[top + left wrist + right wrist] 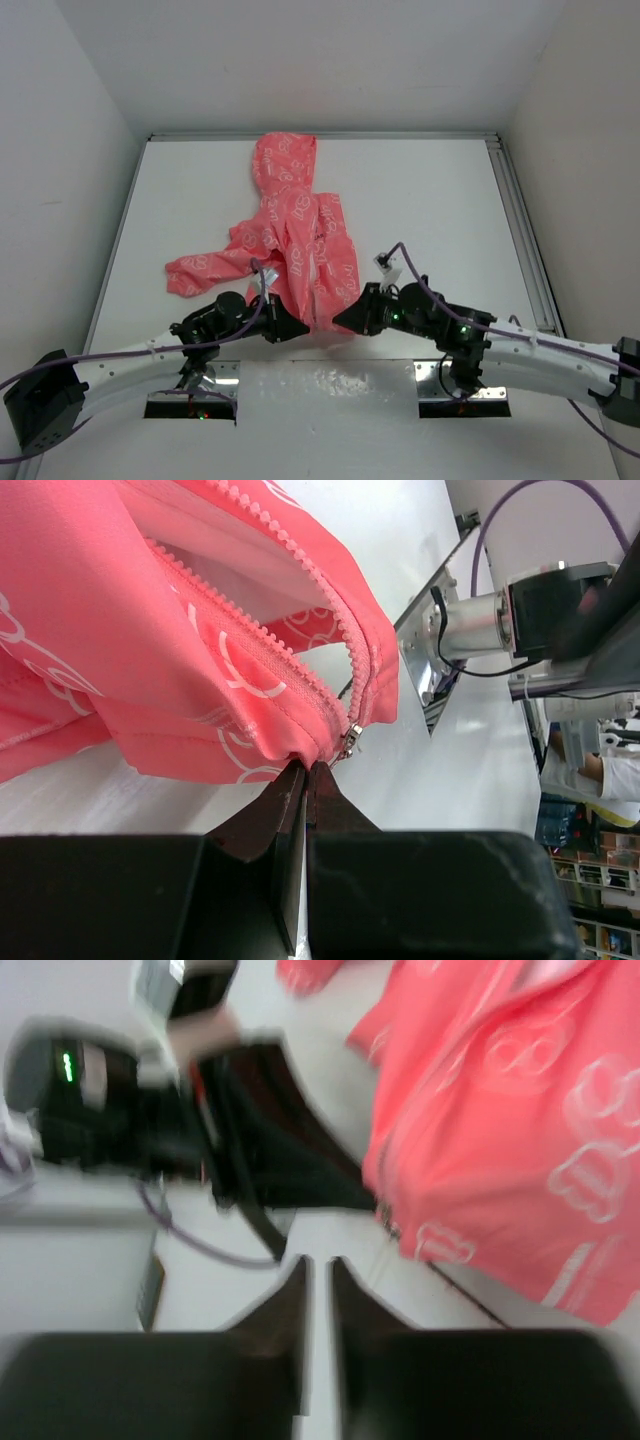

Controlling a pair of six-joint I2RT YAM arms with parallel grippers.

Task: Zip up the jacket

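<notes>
The coral-pink jacket [300, 230] lies on the white table with its hood toward the far edge and one sleeve spread to the left. My left gripper [304, 328] is at the jacket's bottom hem. In the left wrist view this gripper [305, 767] is shut on the hem of the jacket [150, 630], just left of the metal zipper slider [349, 740]; above it the two rows of teeth stand apart. My right gripper [338, 320] sits close beside the hem. In the blurred right wrist view it [318, 1263] is slightly open over bare table, left of the jacket [500, 1110], holding nothing.
A metal rail [520, 230] runs along the table's right side, and white walls close in the left, back and right. A purple cable [410, 265] loops above the right arm. The left arm's body [100, 1100] fills the upper left of the right wrist view.
</notes>
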